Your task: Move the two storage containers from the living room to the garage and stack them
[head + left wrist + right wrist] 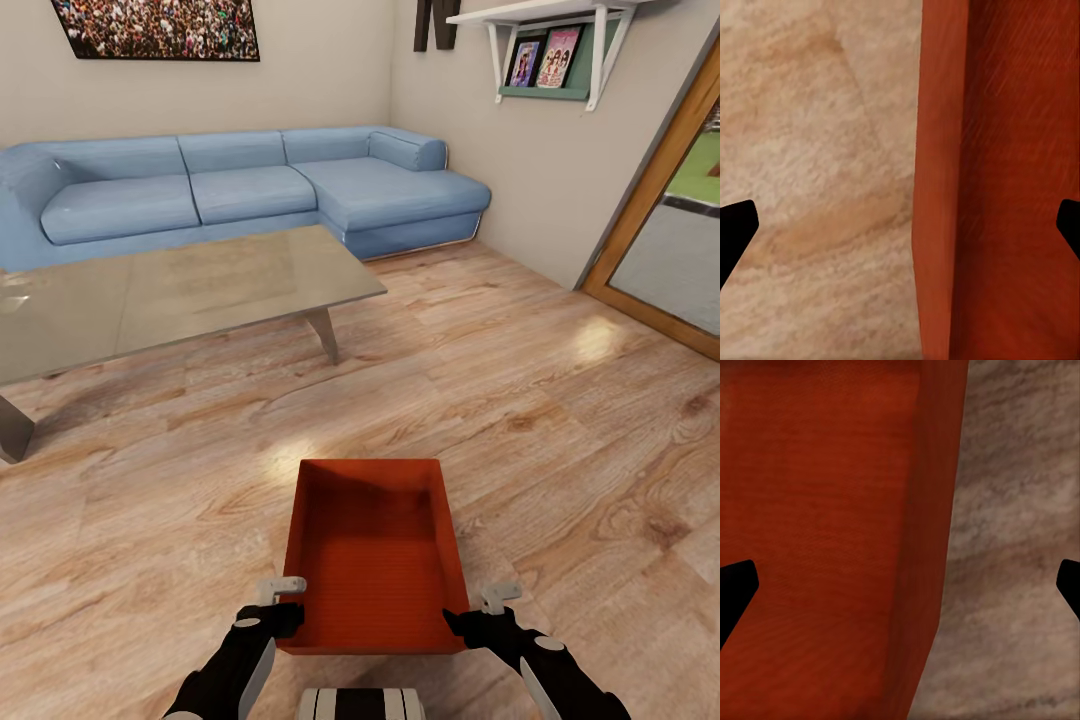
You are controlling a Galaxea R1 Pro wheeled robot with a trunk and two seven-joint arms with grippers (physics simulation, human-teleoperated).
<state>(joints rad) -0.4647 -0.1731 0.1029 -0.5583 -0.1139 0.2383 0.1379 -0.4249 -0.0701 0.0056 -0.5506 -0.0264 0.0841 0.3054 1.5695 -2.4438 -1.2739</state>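
Note:
One orange-red storage container [375, 560] sits lidless and empty on the light wood-plank floor [560, 430] of the living room, just ahead of me. My left gripper [283, 600] is at its near left corner, my right gripper [480, 608] at its near right corner. In the left wrist view the open left gripper [907, 225] straddles the container's left wall [941, 187], one finger outside and one inside. The right wrist view has the open right gripper [907, 585] straddling the right wall [934, 525] the same way. Neither pair of fingers touches the walls.
A glass coffee table [150, 290] stands ahead on the left, with a blue corner sofa [250, 185] behind it against the wall. A wood-framed glass door [650, 190] is at the right, and a wall shelf [550, 40] hangs above. Open plank floor lies to the right of the container.

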